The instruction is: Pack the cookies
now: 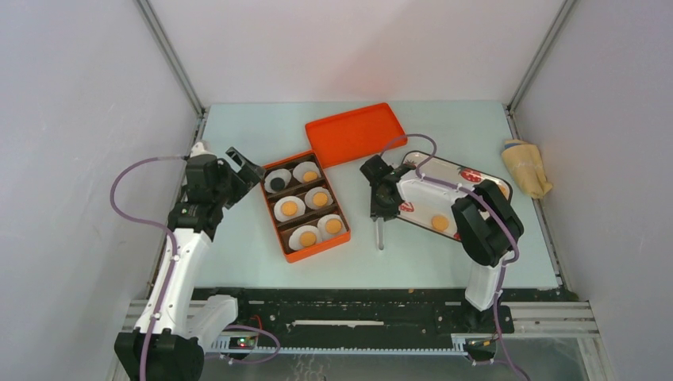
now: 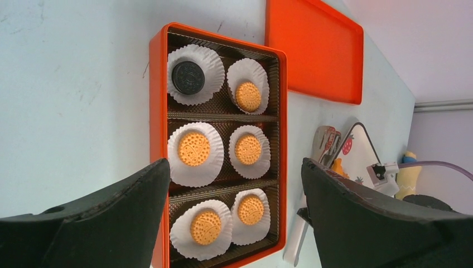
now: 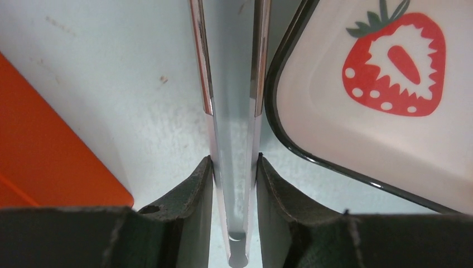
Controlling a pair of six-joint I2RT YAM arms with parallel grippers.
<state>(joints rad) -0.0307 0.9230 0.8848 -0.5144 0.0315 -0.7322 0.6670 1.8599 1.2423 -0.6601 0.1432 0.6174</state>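
Five round orange-yellow cookies (image 1: 290,208) lie in the orange rectangular box (image 1: 317,252) on my overhead feed, with a dark round cookie (image 1: 277,183) filling its sixth spot at the far left. The flat orange lid (image 1: 355,133) rests on the pale counter (image 1: 238,266) just behind the box. More cookies lie on the white black-rimmed tray (image 1: 448,169) to the right, and a crumpled yellow cloth (image 1: 525,167) sits at the counter's right edge. The left end effector (image 1: 242,168) hovers beside the box's far left corner. The right end effector (image 1: 382,197) is between box and tray, with slim metal tongs (image 1: 381,234) pointing toward me. On the left wrist camera I see each boxed cookie in its own white pleated paper cup (image 2: 177,167), two per row in three rows. That end effector's black fingers (image 2: 111,223) are spread wide, released, with nothing between them. On the right wrist camera the dark fingers (image 3: 187,201) are clenched on both arms of the tongs, which lie along the tray's rim beside a red strawberry print (image 3: 396,72).
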